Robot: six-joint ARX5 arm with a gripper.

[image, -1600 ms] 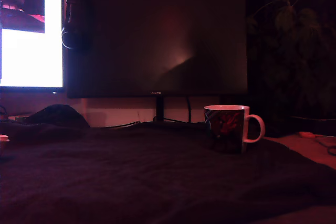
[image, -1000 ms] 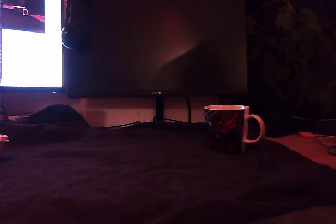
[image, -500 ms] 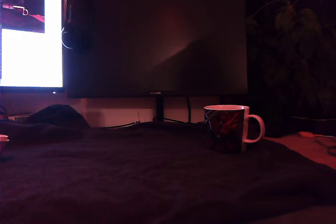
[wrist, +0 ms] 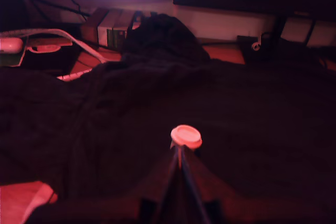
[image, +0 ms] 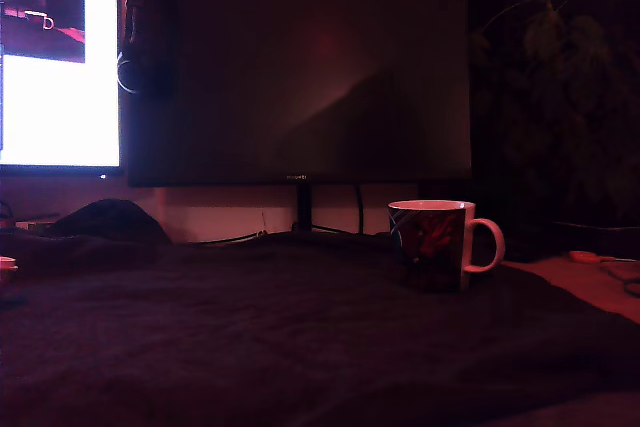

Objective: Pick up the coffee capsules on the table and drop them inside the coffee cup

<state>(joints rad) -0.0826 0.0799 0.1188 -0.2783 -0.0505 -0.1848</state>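
Observation:
In the wrist view a pale pink coffee capsule (wrist: 186, 136) sits right at the tips of my gripper (wrist: 181, 151). The two dark fingers (wrist: 173, 182) run together to a point under its rim, so the gripper looks shut on it. Dark wrinkled cloth covers the table (wrist: 252, 129) all around. The exterior view has the coffee cup (image: 432, 245) upright at its right, dark with a red pattern, with a white rim and handle. A small pale capsule-like spot (image: 5, 265) shows at that view's far left edge. The arm itself is out of the exterior view.
A large dark monitor (image: 300, 77) and a lit screen (image: 60, 57) stand behind the table. A dark bundled lump (image: 110, 219) lies at the back left, with boxes and cables (wrist: 52, 38) beyond it. A bare edge of the desk (image: 590, 282) shows right of the cup.
The cup has not moved. The small picture on the lit screen has shifted, and the pale spot at the exterior view's left edge has not moved.

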